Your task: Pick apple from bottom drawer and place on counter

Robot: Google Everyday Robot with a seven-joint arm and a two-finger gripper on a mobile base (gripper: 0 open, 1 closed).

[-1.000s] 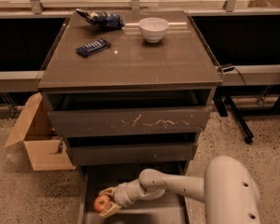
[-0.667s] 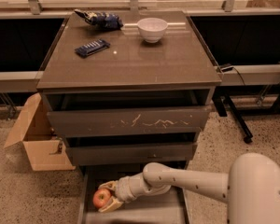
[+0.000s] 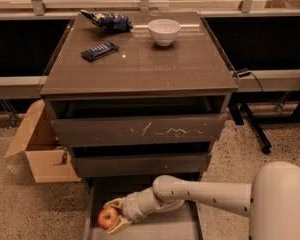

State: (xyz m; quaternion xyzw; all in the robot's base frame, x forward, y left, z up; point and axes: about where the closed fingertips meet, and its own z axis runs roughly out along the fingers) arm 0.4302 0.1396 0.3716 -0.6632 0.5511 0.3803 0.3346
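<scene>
Speckled floor, drawer cabinet before window rail; counter (image 3: 140,66) carries white bowl (image 3: 164,31). Bottom drawer (image 3: 165,230) pulled open. Gripper (image 3: 114,216) low over its left side, jaws clamped across apple (image 3: 107,218). Apple likely firm, light, smooth-skinned, slippery, bruisable; hold across widest middle seems safest

White bowl (image 3: 164,31), blue bag (image 3: 110,21), cardboard box (image 3: 40,151)

The claw (image 3: 115,215) grips the apple (image 3: 107,218) at the left of the open bottom drawer (image 3: 170,228). A white bowl (image 3: 164,31) stands on the surface (image 3: 140,66).
</scene>
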